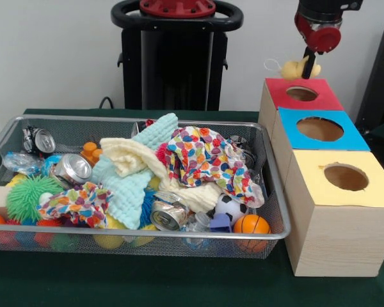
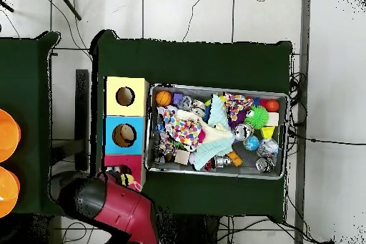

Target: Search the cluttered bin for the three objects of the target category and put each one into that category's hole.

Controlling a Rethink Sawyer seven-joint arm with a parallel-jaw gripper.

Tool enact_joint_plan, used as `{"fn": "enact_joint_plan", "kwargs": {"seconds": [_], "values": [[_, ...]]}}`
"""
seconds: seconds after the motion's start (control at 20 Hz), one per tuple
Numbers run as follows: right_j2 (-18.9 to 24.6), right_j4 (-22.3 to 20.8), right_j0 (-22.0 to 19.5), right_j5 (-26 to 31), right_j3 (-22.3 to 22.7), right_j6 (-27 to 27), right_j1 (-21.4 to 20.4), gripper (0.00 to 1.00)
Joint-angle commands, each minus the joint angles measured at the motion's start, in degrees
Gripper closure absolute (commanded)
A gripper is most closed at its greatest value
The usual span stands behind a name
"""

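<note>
My gripper [image 1: 309, 66] hangs at the top right, just above and behind the red-topped box [image 1: 280, 87]. It is shut on a small yellowish-tan soft toy [image 1: 293, 67], which sits a little above the round hole [image 1: 301, 93]. In the overhead view the red arm [image 2: 114, 204] covers part of the red top, and the toy [image 2: 129, 180] shows at the arm's tip. The wire mesh bin [image 1: 147, 234] stands left of the boxes, full of clutter. No tiger-striped toy shows in either view.
The blue-topped box [image 1: 320, 129] and the yellow-topped box [image 1: 345, 177] stand in line in front of the red one. The bin holds a dotted cloth [image 1: 205, 153], pale cloths, cans [image 1: 72, 167], a green puff ball [image 1: 25, 195] and an orange basketball ball [image 1: 251, 224].
</note>
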Motion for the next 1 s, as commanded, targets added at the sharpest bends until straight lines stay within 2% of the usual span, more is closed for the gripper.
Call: {"fn": "enact_joint_plan", "kwargs": {"seconds": [0.05,1.0], "values": [[4.05,-1.36,-3.15,0.98,-5.85,6.84,3.04,1.0],[2.53,-0.78,0.01,3.02,-9.49,12.37,6.06,1.0]]}}
